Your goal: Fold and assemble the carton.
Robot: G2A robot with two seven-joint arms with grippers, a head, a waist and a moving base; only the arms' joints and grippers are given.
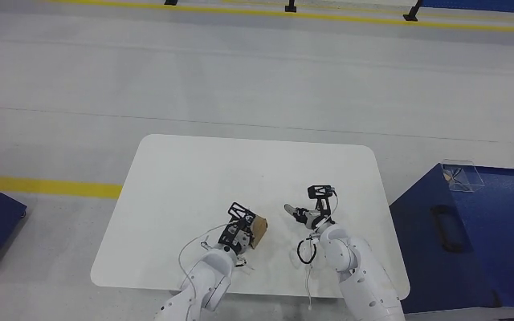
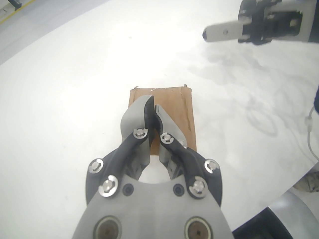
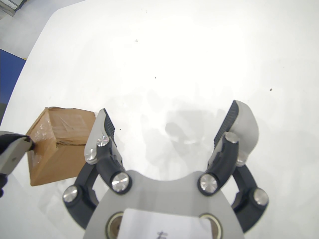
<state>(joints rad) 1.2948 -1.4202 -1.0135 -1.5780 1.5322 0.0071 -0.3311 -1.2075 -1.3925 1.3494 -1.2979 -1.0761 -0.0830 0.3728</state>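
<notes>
Your carton [image 3: 62,138] sits near the front edge of the table [image 1: 241,160]. Your left hand [image 2: 152,105] moves at its side with its fingers shut; whether they pinch cardboard, you cannot tell. Just beside it, your right hand [image 3: 169,107] hovers wide and empty.

Overhead view far, wrist views close, sharing carton [image 1: 259,230]
</notes>
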